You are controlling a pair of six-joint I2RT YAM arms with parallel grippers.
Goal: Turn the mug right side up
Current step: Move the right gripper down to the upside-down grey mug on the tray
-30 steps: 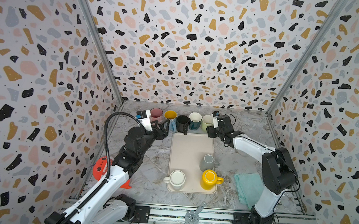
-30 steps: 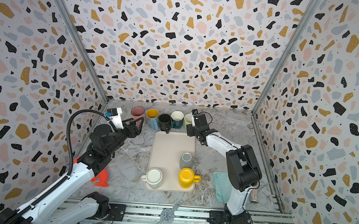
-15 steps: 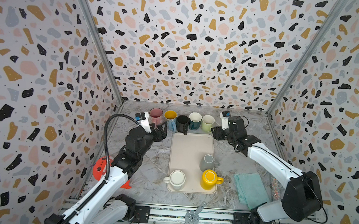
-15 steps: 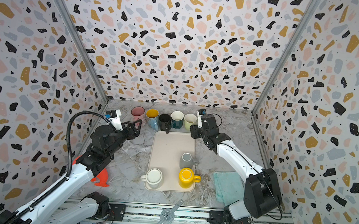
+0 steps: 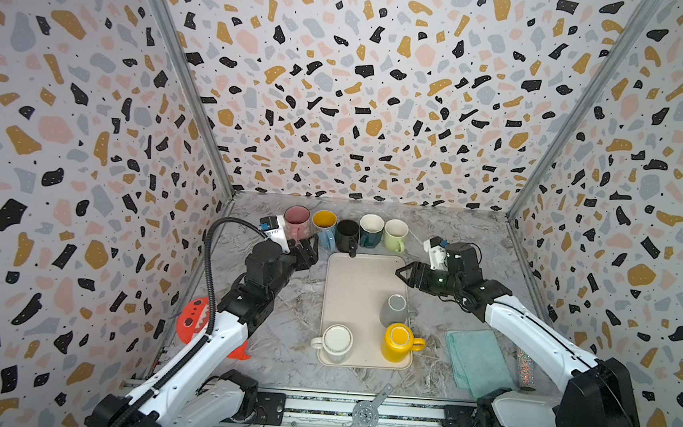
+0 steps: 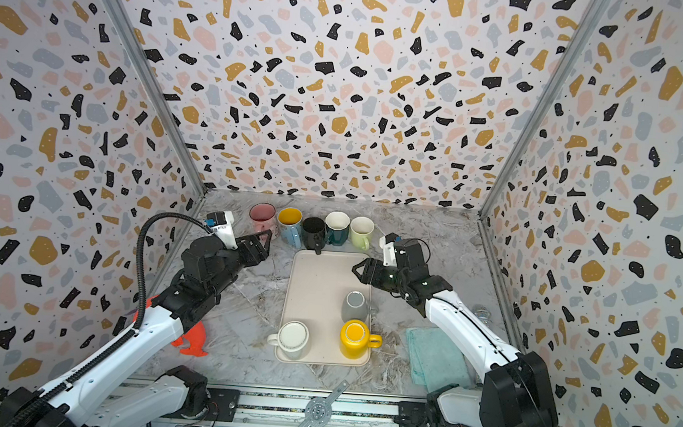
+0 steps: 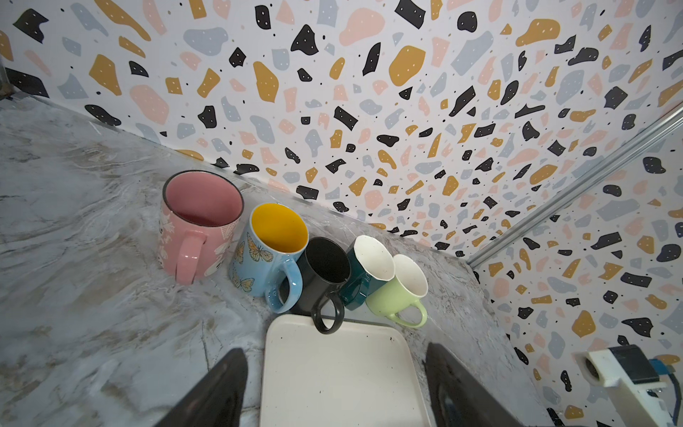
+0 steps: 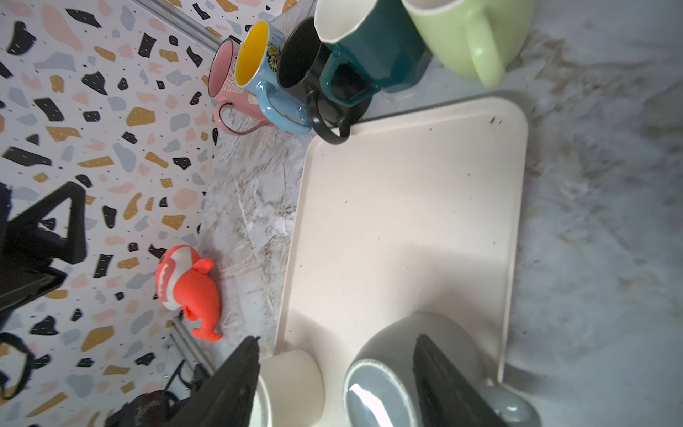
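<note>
- Since 1 second ago my right hand (image 5: 399, 274) has left the back row of 5 mugs (image 5: 347, 233) and swung over the tray (image 5: 351, 282); my left hand (image 5: 312, 252) has barely shifted
- Marbled desk (image 5: 291, 302); terrazzo walls (image 5: 361, 99) on 3 sides
- Both hands gape, empty; the grey mug (image 5: 394, 309) sits upside down on the tray, near my right hand

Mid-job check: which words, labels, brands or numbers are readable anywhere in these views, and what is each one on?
No text can be read in any view.
Left wrist camera housing: a small dark marking, too small and blurred to read.
Pink mug: white drawings only, no letters that I can make out.
Blue mug: butterflies only, no lettering visible.
</note>
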